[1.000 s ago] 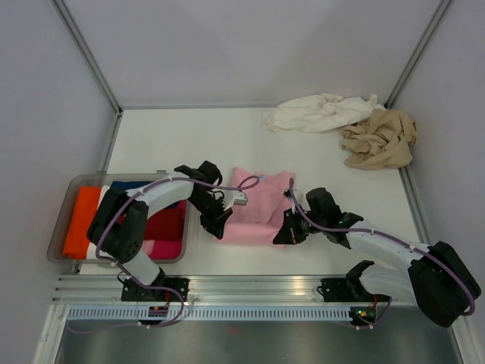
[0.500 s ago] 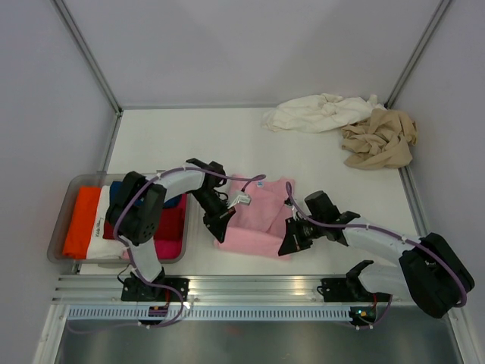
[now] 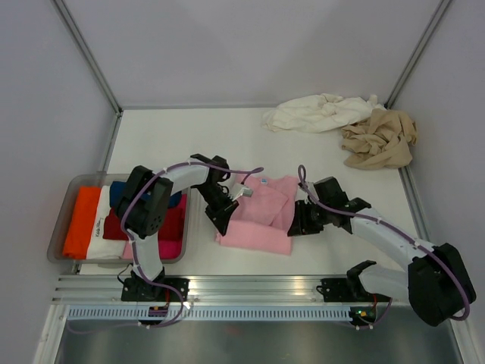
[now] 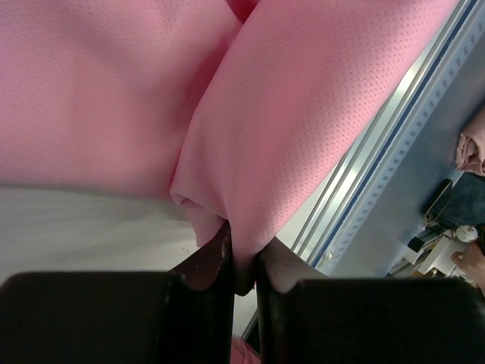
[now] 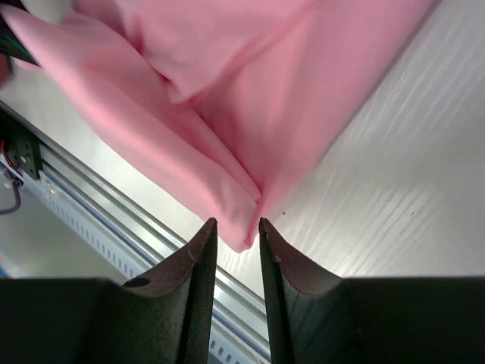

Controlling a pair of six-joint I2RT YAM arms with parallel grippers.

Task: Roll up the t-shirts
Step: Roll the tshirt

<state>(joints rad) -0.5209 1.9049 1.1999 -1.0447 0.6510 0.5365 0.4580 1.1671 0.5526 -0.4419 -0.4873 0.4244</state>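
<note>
The light pink t-shirt [image 3: 256, 220] lies folded on the white table between my two arms. My left gripper [image 3: 222, 221] is at its left edge, and in the left wrist view this gripper [image 4: 242, 254] is shut on a fold of the pink t-shirt [image 4: 303, 114]. My right gripper [image 3: 297, 226] is at the shirt's right edge. In the right wrist view it [image 5: 238, 224] is open, with the pink t-shirt's [image 5: 227, 114] corner lying loose at its tips. The cream-white t-shirt [image 3: 318, 112] and the tan-beige t-shirt [image 3: 380, 139] lie crumpled at the back right.
A clear plastic tray [image 3: 91, 177] holding folded orange, white, blue and red clothes stands at the front left, close to the left arm. The metal rail [image 3: 250, 287] runs along the table's near edge just below the pink shirt. Grey walls enclose the table.
The right gripper has opened, let go of the pink shirt and drawn back to the right. The shirt's near fold now lies flatter toward the front edge. The left gripper still pinches the cloth.
</note>
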